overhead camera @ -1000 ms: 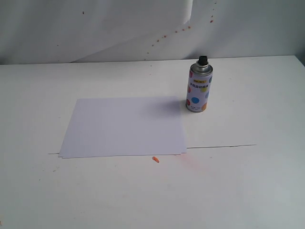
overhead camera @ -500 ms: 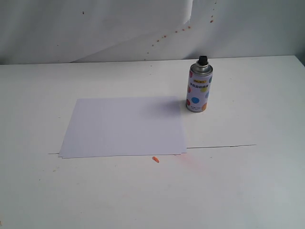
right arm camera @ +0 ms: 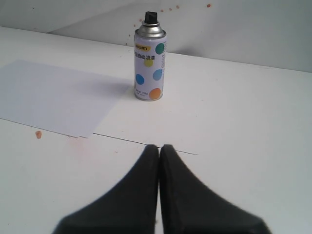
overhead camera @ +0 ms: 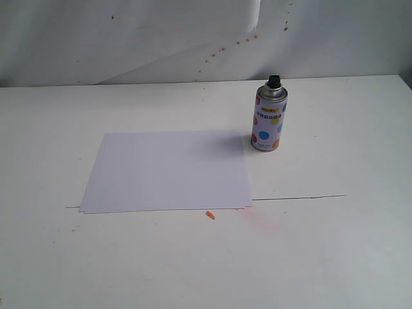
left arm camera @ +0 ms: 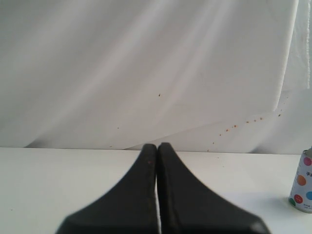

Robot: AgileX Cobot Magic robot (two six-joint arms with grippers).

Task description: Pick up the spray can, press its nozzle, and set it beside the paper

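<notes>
The spray can [overhead camera: 268, 117] stands upright on the white table, just off the far right corner of the paper [overhead camera: 166, 170]. Its black nozzle [overhead camera: 273, 81] tops the silver dome. The right wrist view shows the same spray can [right arm camera: 149, 67] with its nozzle [right arm camera: 150, 17] and the paper [right arm camera: 56, 95] some way ahead of my right gripper [right arm camera: 159, 146], which is shut and empty. My left gripper [left arm camera: 157, 145] is also shut with nothing in it; the spray can [left arm camera: 303, 184] sits at the edge of its view. Neither gripper shows in the exterior view.
A small orange scrap [overhead camera: 210, 215] lies just in front of the paper, beside a faint orange stain. A thin dark seam [overhead camera: 299, 197] crosses the table. A wrinkled white backdrop sheet [overhead camera: 193, 38] speckled with orange dots hangs behind the table.
</notes>
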